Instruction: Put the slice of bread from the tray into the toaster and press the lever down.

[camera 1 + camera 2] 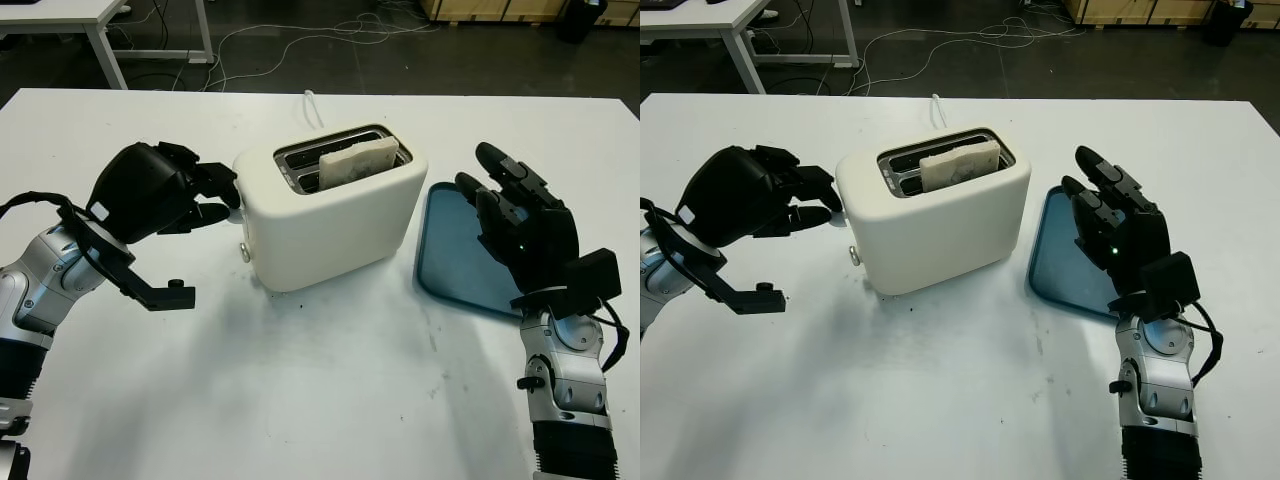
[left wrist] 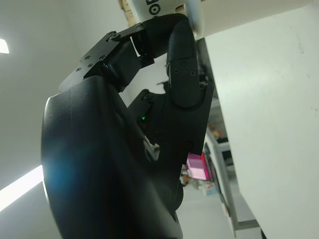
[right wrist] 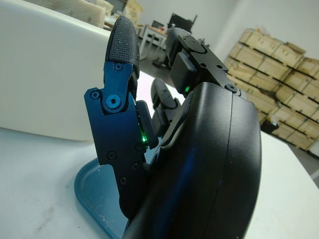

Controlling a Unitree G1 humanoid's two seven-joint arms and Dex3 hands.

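A cream two-slot toaster (image 1: pixel 335 215) stands mid-table. A slice of bread (image 1: pixel 358 160) sits upright in its nearer slot, the top edge poking out. My left hand (image 1: pixel 208 196) is at the toaster's left end, fingers curled with the tips against that end. In the left wrist view one fingertip (image 2: pixel 179 45) lies right by the white lever (image 2: pixel 194 15). A small round knob (image 1: pixel 244 252) shows lower on the same end. My right hand (image 1: pixel 515 210) is open, raised over the blue tray (image 1: pixel 455 255), which holds nothing.
The toaster's white cord (image 1: pixel 312 105) runs back off the white table (image 1: pixel 300 400). Beyond the far edge are a dark floor with loose cables and a desk leg (image 1: pixel 105 50) at the far left. Wooden crates stand at the far right.
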